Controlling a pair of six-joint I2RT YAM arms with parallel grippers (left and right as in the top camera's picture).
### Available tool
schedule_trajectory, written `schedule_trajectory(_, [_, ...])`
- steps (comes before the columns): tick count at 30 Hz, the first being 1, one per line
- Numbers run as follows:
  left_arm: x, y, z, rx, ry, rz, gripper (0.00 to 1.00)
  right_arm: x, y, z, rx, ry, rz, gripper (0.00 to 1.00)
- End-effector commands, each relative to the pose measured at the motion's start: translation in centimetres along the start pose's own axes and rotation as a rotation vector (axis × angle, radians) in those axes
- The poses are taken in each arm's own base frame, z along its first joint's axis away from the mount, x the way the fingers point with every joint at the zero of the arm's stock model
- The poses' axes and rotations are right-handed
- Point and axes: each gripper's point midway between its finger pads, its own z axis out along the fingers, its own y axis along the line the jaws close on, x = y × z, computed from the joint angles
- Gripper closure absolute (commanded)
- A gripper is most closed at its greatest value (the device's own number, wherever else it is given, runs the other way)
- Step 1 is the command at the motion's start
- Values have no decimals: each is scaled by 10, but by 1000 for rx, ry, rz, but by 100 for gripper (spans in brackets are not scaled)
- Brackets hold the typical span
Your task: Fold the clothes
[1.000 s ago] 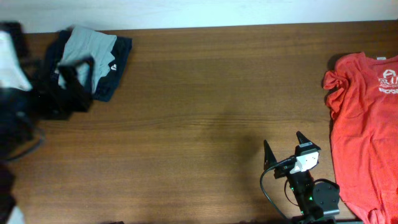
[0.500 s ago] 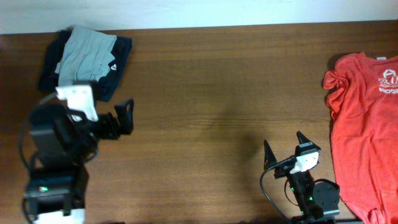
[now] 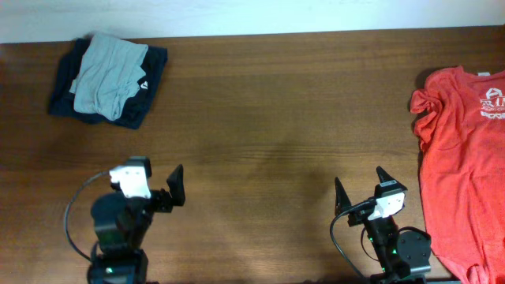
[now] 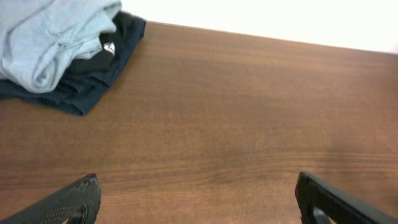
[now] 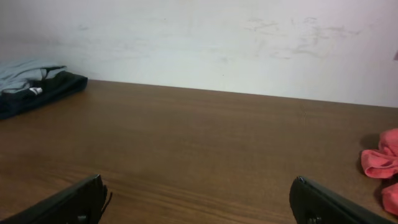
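Note:
A folded pale blue-grey T-shirt (image 3: pixel 109 69) lies on top of a folded dark navy garment (image 3: pixel 146 87) at the table's far left corner. The left wrist view shows the same pale shirt (image 4: pixel 50 37) at upper left. A red T-shirt (image 3: pixel 461 158) with white print lies spread and rumpled at the right edge; its sleeve (image 5: pixel 382 163) shows in the right wrist view. My left gripper (image 3: pixel 155 180) (image 4: pixel 196 180) is open over bare wood near the front left, well short of the pile. My right gripper (image 3: pixel 359 177) (image 5: pixel 197 181) is open over bare wood, left of the red shirt.
The brown wooden table (image 3: pixel 276 118) runs up to a white wall (image 5: pixel 205 43) along its far edge. A black cable (image 3: pixel 339 237) loops beside the right arm's base near the front edge.
The left arm has drawn back from the folded pile at the far left to the table's front left, its gripper still open. The right arm has not moved.

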Motion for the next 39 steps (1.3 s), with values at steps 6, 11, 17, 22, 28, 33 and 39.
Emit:
schedule_trajectory(6, [34, 7, -2, -24, -41, 13, 1, 2, -3, 0, 15, 1, -5, 1])
schedule_trajectory(11, [41, 13, -6, -57, -71, 19, 1, 2, -3, 0, 15, 1, -5, 1])
schedule_trajectory(17, [41, 17, -12, -90, -90, 28, 1, 2, -3, 0, 15, 1, -5, 1])
schedule_trajectory(22, [37, 13, -18, -100, -113, 193, 1, 2, -3, 0, 15, 1, -5, 1])
schedule_trajectory(28, [14, 8, -32, -133, -226, 288, 1, 2, -3, 0, 15, 1, -6, 1])
schedule_trajectory(33, [2, 1, -40, -124, -294, 300, 1, 2, -3, 0, 15, 1, -5, 1])
schedule_trajectory(39, [2, -3, -39, -114, -292, 303, 1, 2, -3, 0, 15, 2, -6, 1])
